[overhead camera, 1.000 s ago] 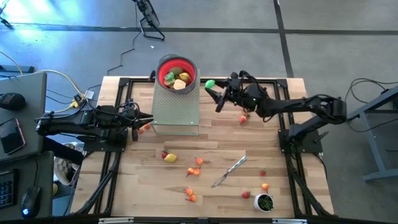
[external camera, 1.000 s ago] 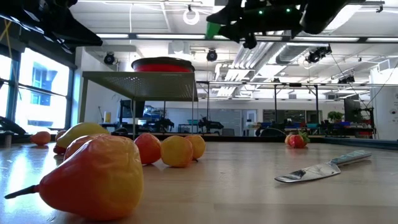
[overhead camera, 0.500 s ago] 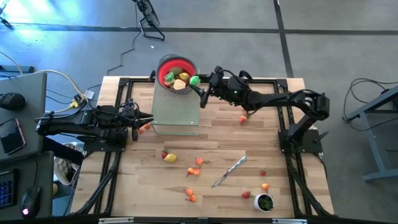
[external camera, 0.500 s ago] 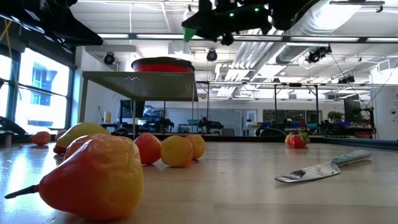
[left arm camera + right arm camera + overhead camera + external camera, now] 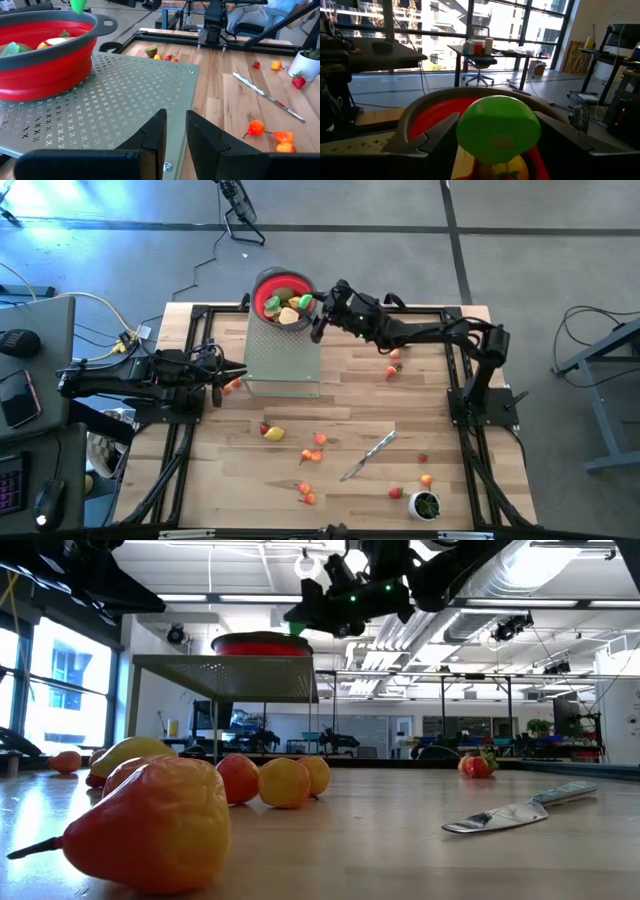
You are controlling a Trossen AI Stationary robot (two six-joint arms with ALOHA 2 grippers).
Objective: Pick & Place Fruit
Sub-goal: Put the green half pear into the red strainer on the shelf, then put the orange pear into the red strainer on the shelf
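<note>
A wooden slatted table seen from above, with a dark robot arm on each side and a grey perforated metal stand near the far edge. On that stand sits a round red bowl with a grey rim, already holding several small toy fruit pieces in yellow, tan and green. The right gripper reaches across from the right and hangs over the bowl's right rim, its two dark fingers clamped on a round bright green toy fruit. In the right wrist view the green piece fills the gap between the fingers, and the bowl's red inside lies directly beyond and below it, so the drop looks to be almost straight down, perhaps with a little more reach toward the bowl's middle (the piece is close to the rim). The left gripper waits well above the table at the left edge of the stand, fingers close together with a narrow gap and nothing between them. More small fruit pieces lie scattered on the wood: a yellow one with a red one in front of the stand, orange ones near the front edge, and red ones by a small white cup with green contents. A silver knife lies at a slant among them
</note>
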